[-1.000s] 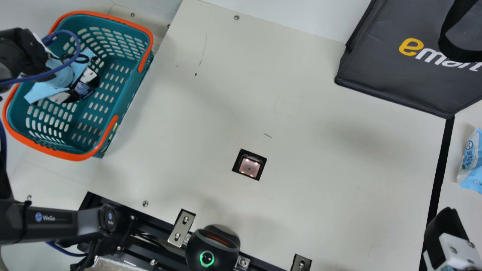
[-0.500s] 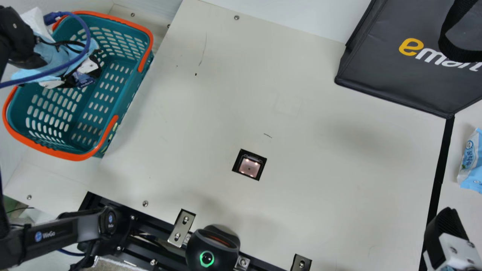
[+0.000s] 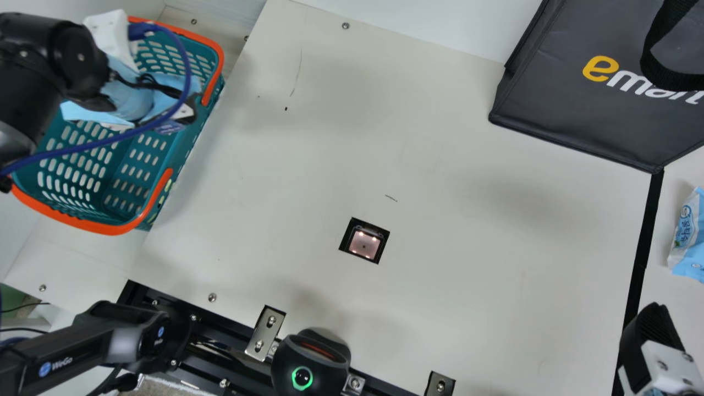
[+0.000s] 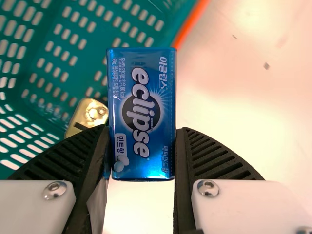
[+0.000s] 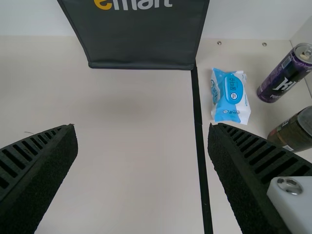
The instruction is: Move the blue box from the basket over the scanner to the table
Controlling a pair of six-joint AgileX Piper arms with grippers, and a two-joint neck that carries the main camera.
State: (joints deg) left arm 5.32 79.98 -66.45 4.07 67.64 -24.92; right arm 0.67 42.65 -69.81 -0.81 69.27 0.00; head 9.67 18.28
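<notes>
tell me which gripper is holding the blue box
The left gripper: its jaws grip the blue box by its sides, while the right gripper stands open and holds nothing.

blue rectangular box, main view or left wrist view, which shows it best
Left wrist view: the blue rectangular box has its broad face to the camera, gripped by the left claw. The main view shows a small part, over the teal plastic basket.

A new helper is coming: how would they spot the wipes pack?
From the large dark tote bag, follow the black strip. Beside it lies the soft light-blue and white wipes pack, flat where its neighbours, a purple can and a dark jar, are round.
</notes>
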